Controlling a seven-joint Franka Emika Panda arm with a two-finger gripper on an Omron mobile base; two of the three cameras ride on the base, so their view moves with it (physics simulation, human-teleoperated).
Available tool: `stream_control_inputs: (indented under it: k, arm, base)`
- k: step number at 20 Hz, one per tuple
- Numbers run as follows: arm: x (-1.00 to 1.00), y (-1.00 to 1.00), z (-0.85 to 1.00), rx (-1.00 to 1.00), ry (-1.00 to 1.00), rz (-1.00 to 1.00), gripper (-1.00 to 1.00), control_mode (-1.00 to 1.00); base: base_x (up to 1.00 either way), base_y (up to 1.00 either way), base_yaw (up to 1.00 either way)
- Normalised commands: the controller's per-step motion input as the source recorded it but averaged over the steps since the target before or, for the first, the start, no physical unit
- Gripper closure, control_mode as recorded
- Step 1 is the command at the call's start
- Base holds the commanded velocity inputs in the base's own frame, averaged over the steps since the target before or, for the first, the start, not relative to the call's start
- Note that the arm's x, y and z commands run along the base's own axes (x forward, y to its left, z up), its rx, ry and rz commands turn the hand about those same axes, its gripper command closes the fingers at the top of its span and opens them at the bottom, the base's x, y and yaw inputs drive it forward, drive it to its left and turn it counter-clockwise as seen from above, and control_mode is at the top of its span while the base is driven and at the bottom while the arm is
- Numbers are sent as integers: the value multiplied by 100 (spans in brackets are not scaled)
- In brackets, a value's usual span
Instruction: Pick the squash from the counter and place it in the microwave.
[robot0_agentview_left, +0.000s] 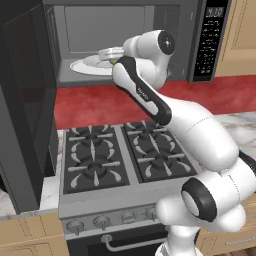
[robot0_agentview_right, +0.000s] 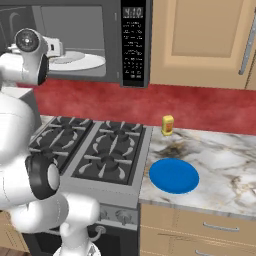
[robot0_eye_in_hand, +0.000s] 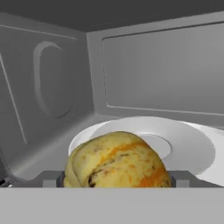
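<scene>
You have the squash (robot0_eye_in_hand: 116, 161) gripped in the gripper (robot0_agentview_left: 111, 56), jaws closed on its sides, and it hangs inside the microwave (robot0_agentview_left: 120, 40), over the near part of the white turntable (robot0_eye_in_hand: 183, 144).

What can go wrong from here, as I judge it: the squash is round, so if you let go while it is clear of the turntable it may drop, roll toward the open front and fall onto the stove (robot0_agentview_right: 95, 150) below the microwave. Lower it until it rests before opening. The arm's wrist also sits close to the microwave's opening, so a careless pull-back could knock the frame or the open door (robot0_agentview_left: 25, 110) to the left of the microwave.

Inside, the microwave's walls are plain grey and nothing else lies on the turntable. Below the microwave runs a red backsplash, then the black stove. To the right of the stove, the marbled counter (robot0_agentview_right: 220, 165) carries a blue plate (robot0_agentview_right: 174, 176) and a small yellow jar (robot0_agentview_right: 167, 125).
</scene>
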Motion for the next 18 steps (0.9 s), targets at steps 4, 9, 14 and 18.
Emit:
stream_control_inputs:
  k: [4, 9, 14, 18]
  arm:
    - [63, 30, -2, -14, 0, 3, 100, -100]
    - [61, 6, -2, -12, 2, 0, 100, -100]
    - [52, 1, -5, -3, 1, 0, 100, -100]
    - [36, 0, -39, 0, 2, 0, 100, -100]
  base:
    - [0, 0, 0]
    - [0, 0, 0]
    - [0, 0, 0]
    - [0, 0, 0]
